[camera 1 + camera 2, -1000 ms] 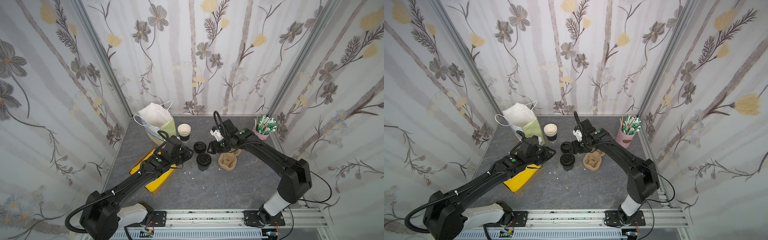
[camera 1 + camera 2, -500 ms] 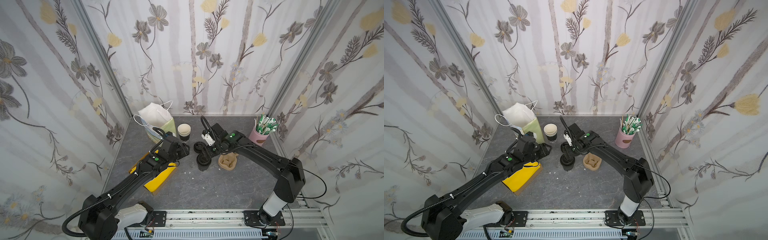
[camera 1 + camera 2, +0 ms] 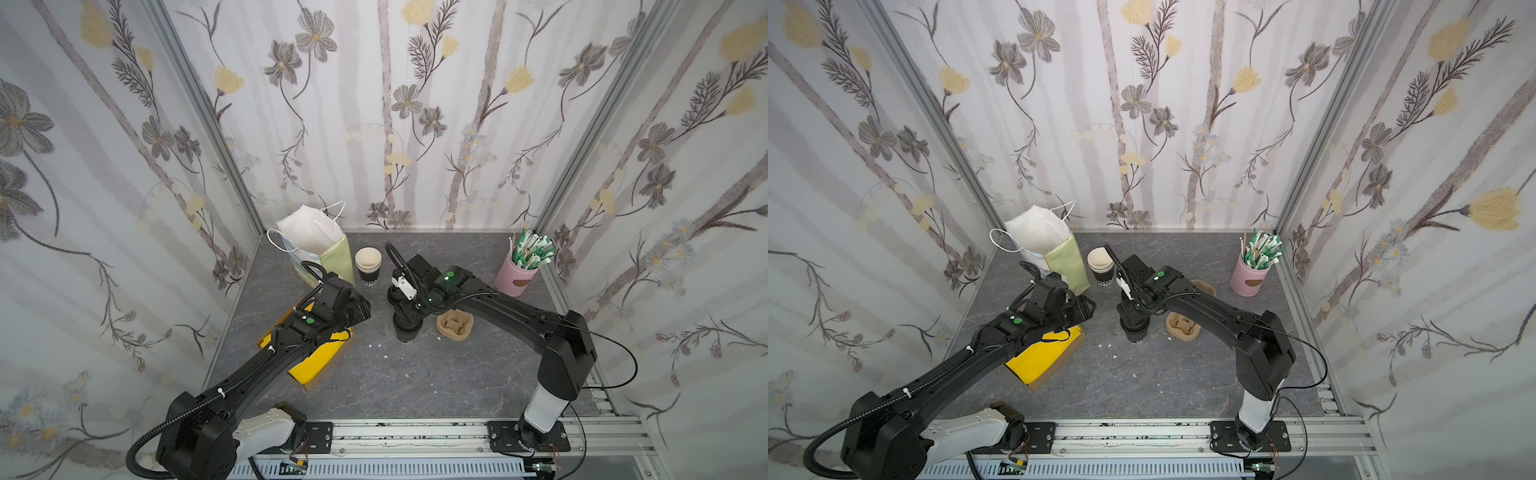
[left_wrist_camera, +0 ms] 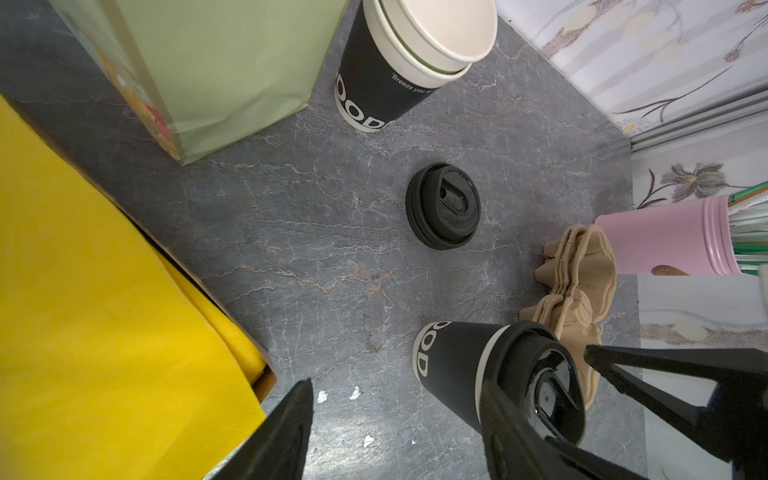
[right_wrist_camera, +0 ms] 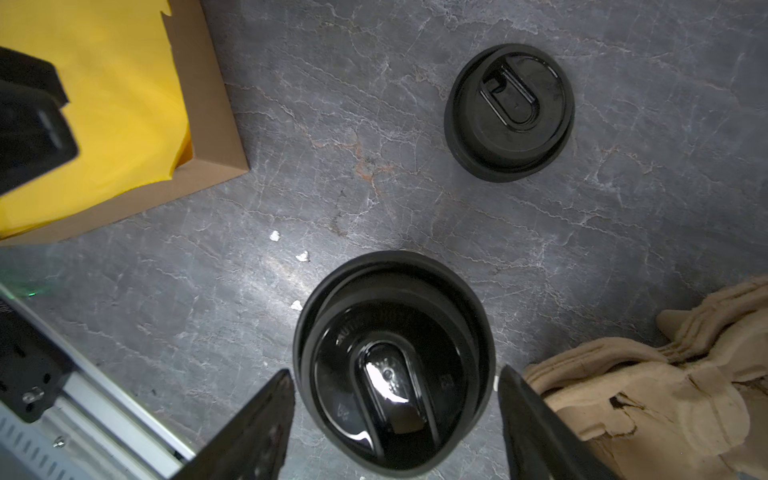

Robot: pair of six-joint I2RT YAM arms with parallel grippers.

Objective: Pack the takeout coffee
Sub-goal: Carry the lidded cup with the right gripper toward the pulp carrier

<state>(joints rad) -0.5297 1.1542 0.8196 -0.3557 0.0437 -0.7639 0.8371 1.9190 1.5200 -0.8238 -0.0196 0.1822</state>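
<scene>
The takeout coffee [image 3: 406, 330] [image 3: 1136, 332] stands upright mid-table, a black cup [image 4: 453, 370] with white lettering and its black domed lid [image 5: 395, 365] on top. My right gripper [image 5: 395, 432] [image 3: 409, 311] hangs open directly over it, one finger on each side of the lid with a thin gap at both. My left gripper [image 4: 399, 449] [image 3: 361, 309] is open just left of the cup, with nothing held between its fingers.
A spare black lid [image 5: 509, 112] [image 4: 442, 205] lies behind the cup. A stack of lidless cups [image 3: 368, 266] and a green-and-white bag [image 3: 316, 245] stand at the back left. The yellow-lined box [image 3: 320, 357] lies left, pulp carriers [image 3: 455, 326] right, a pink straw holder [image 3: 517, 278] back right.
My right gripper has swung left from beside the carrier to above the lidded cup. Both grippers have opened wider, and the left one has stayed just left of the cup.
</scene>
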